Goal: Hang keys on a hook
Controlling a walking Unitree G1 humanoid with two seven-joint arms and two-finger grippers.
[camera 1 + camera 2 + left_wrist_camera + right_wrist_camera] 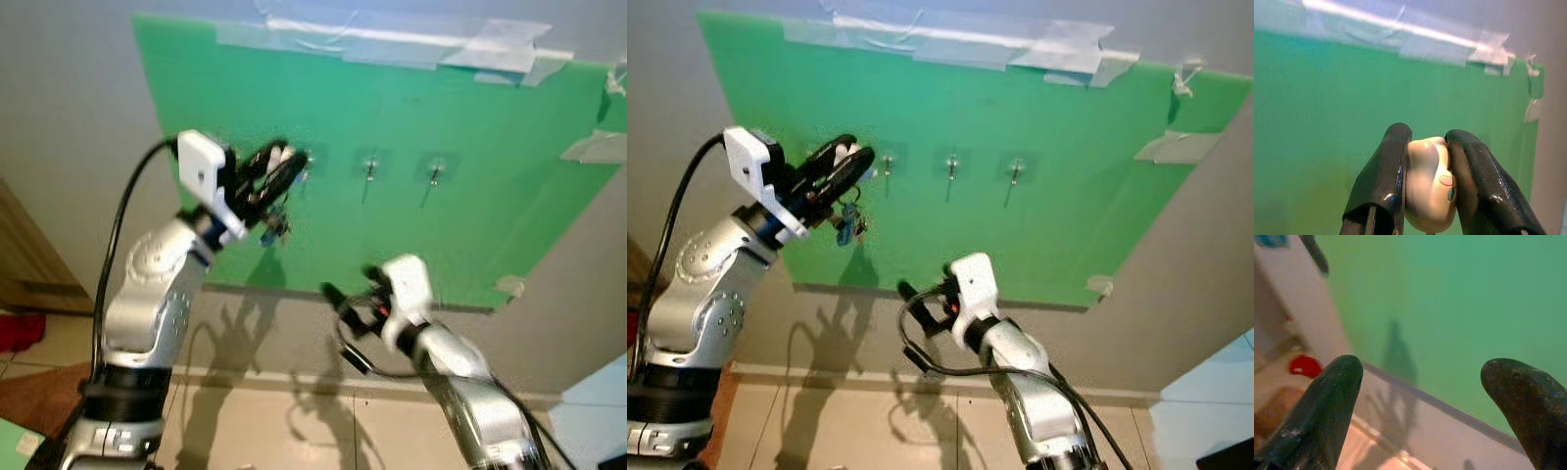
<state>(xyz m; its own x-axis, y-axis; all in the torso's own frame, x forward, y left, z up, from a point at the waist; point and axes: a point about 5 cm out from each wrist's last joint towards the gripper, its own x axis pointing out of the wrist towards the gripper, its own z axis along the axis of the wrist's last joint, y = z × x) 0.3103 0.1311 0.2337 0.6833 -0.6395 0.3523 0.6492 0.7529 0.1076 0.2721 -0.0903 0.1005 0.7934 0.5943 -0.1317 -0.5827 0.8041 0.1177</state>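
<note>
A green board (411, 117) is taped to the wall and carries three small metal hooks: left (888, 163), middle (952, 166) and right (1016, 172). My left gripper (292, 166) is raised to the board, its tips just beside the left hook. It is shut on a cream key fob (1430, 188), pinched between both black fingers (1383, 181). The keys (275, 227) dangle below the gripper against the board. My right gripper (348, 282) hovers lower, near the board's bottom edge, open with nothing between its fingers (1327, 406).
Clear tape (392, 39) runs along the board's top edge. A baseboard and tiled floor (294, 431) lie below. A red object (20, 328) sits on the floor at the left, beside brown wood (24, 255). A pale blue surface (598, 401) is at the lower right.
</note>
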